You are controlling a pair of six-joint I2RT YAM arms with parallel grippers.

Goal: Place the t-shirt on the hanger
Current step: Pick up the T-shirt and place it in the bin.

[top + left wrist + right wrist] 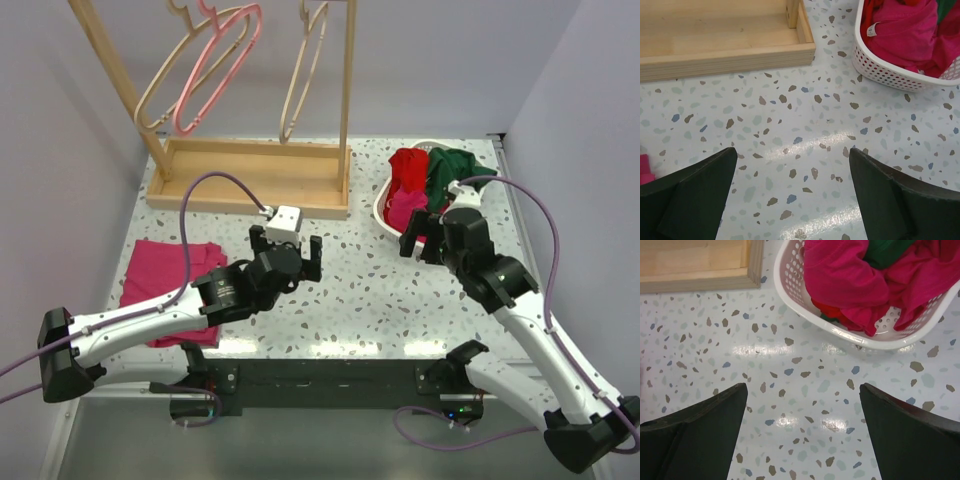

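The dark green t-shirt (455,165) lies bunched in the white basket (383,205) at the back right, beside red and magenta cloth. In the right wrist view only a patch of the t-shirt (885,250) shows between magenta folds. The pale wood hanger (305,70) hangs on the wooden rack at the back. My right gripper (428,232) hovers open just in front of the basket (790,285), its jaws (803,386) over bare table. My left gripper (287,247) is open over the table's middle, nothing between its fingers (793,150).
The rack's wooden base tray (250,175) sits at the back left, just ahead of my left gripper. A beige and a pink hanger (215,65) hang together on the rack's left. A folded magenta-pink garment (160,275) lies at the left edge, partly under my left arm.
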